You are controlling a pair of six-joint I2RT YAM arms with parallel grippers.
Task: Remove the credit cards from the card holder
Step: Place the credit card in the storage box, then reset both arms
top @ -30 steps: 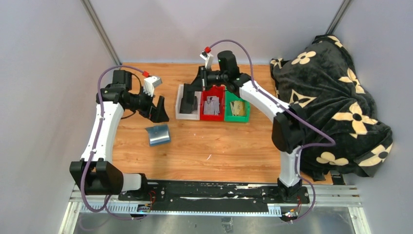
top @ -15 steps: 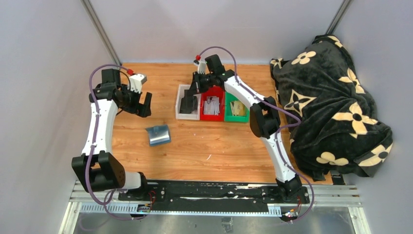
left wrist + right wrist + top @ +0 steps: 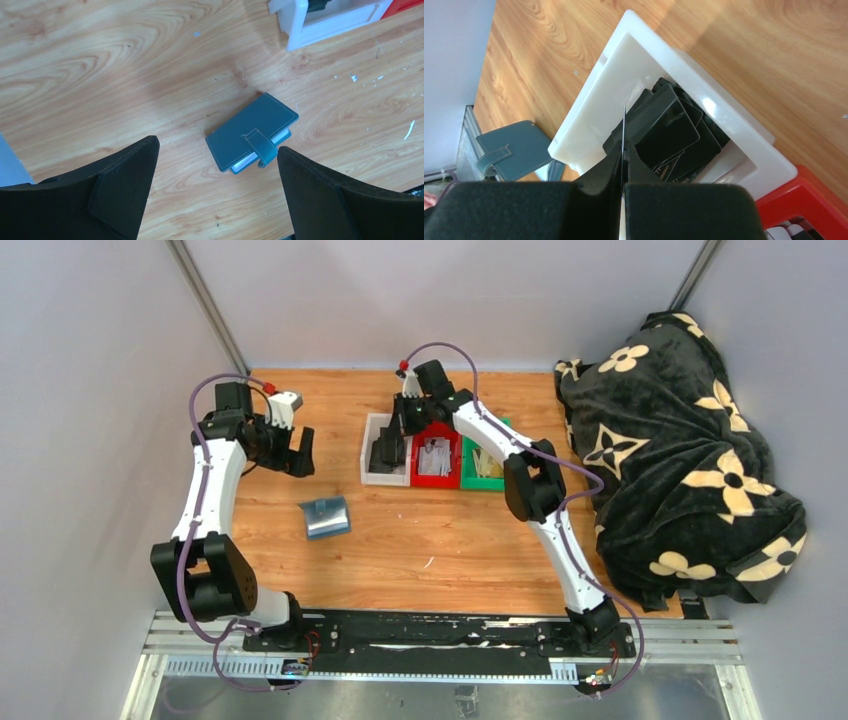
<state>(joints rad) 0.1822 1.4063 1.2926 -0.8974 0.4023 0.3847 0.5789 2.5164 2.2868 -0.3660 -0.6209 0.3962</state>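
The slate-blue card holder lies closed on the wooden table, its strap tab fastened; it also shows in the left wrist view and the right wrist view. My left gripper is open and empty, held above the table behind and left of the holder. My right gripper is shut on a thin credit card seen edge-on, held over the white bin. Several dark credit cards lie stacked in that bin.
The white bin, a red bin and a green bin stand side by side at the back middle. A black blanket with cream flowers is heaped at the right. Grey walls close in the table.
My right gripper has come down over the white bin, card still in it. My left gripper has drawn back and left, away from the card holder.
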